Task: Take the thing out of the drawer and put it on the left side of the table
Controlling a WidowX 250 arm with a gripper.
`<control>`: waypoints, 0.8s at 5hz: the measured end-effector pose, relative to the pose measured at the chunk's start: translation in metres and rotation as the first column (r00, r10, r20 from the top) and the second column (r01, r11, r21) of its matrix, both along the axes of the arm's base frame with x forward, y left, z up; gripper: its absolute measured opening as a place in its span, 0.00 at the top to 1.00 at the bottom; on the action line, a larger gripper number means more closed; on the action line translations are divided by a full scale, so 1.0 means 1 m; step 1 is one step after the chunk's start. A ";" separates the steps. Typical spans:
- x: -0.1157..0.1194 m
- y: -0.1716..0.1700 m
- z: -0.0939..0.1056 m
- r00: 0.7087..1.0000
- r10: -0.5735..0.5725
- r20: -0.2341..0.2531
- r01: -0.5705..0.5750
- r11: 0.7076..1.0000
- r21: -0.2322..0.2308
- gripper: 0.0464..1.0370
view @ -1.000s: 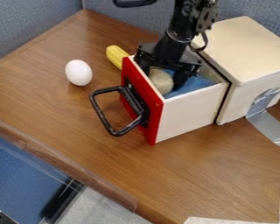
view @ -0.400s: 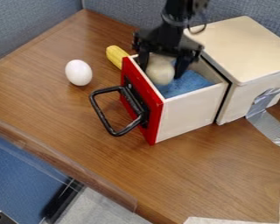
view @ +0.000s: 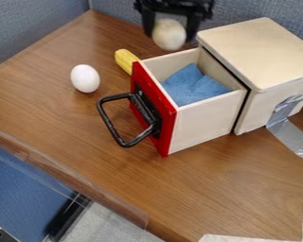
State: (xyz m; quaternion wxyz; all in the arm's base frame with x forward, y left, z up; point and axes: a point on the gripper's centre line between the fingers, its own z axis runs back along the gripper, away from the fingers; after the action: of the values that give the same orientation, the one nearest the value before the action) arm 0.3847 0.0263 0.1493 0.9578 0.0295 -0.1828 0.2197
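Though aloft, pale round object [view: 169,35] between jaws.

"What are you counting among the small things?"
"I'm counting one white egg [view: 85,78], one pale rounded thing [view: 169,35] and one yellow thing [view: 125,60]."
"And how many bigger ones are you finding?"
"I'm finding one drawer [view: 204,118], one black handle [view: 108,126], one wooden box [view: 262,56], one table [view: 65,123] and one gripper [view: 169,38]."
"How much blue cloth [view: 195,90] and silver tape [view: 291,136] are you seeing?"
"I'm seeing at least one piece of each; overlaps and folds are hiding the exact numbers."
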 end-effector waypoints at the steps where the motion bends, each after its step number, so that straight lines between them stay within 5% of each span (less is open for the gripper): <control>1: 0.008 0.043 -0.016 0.997 0.060 -0.038 -0.058 0.997 0.052 0.15; 3: 0.027 0.112 -0.030 0.983 0.182 -0.037 -0.174 0.972 0.154 0.15; 4: 0.029 0.155 -0.035 0.961 0.274 -0.033 -0.265 0.950 0.166 0.15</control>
State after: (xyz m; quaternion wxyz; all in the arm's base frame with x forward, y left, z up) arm 0.4134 0.1815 0.1145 0.9181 0.1370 -0.1671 0.3321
